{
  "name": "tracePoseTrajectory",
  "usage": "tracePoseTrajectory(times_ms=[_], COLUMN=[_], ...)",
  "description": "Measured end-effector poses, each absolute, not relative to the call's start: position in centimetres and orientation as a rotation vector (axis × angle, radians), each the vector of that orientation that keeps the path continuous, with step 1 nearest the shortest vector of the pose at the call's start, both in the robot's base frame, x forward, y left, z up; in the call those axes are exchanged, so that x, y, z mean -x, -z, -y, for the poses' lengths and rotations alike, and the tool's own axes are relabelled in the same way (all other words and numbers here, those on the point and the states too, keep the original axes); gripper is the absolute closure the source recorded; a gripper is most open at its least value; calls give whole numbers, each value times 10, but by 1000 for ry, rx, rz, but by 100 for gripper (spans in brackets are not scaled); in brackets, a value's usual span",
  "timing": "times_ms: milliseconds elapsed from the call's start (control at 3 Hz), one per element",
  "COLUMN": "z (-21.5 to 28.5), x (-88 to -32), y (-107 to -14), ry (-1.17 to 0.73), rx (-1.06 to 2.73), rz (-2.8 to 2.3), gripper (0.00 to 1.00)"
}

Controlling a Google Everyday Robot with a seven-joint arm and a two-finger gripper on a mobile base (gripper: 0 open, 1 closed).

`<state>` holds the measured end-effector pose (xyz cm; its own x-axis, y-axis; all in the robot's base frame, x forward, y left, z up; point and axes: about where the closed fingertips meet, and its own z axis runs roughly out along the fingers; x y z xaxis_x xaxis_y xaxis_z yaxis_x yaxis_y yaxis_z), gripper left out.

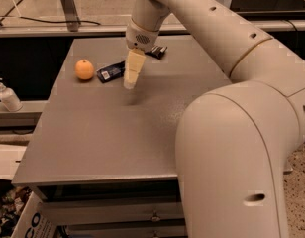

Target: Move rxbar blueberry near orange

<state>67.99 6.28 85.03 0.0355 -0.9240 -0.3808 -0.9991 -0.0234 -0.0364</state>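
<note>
The gripper (131, 81) hangs over the table (118, 133); the snack bar (111, 72) lies just left of it; the orange (84, 69) sits farther left, near that bar; a second bar (157, 50) lies behind, to the right.

Rxbar blueberry (109, 73) flat between orange (84, 69) and claw (129, 84)

The big cream-coloured plastic robot arm (227, 143) is rising from the lower right, bending at a rounded joint and reaching toward the upper left. Its wrist (145, 24) is turning downward there. The pale yellow tapered pincer (130, 81) is hanging under the wrist, pointing down with a small tilt, above the far part of the grey bench (103, 133).
</note>
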Motion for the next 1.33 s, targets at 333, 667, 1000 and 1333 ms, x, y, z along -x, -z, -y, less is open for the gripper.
tracePoseTrajectory(times_ms=[333,667,1000,1333], z=[-28,14,64,71], x=[-676,-670,-663,-663], y=[-863,-871,-878,-877], ry=[-405,-444,-479,-480], rx=[1961,1880,1757,1742], rz=[-1964,-1979,-2017,-2024], gripper=[0,0,0,0])
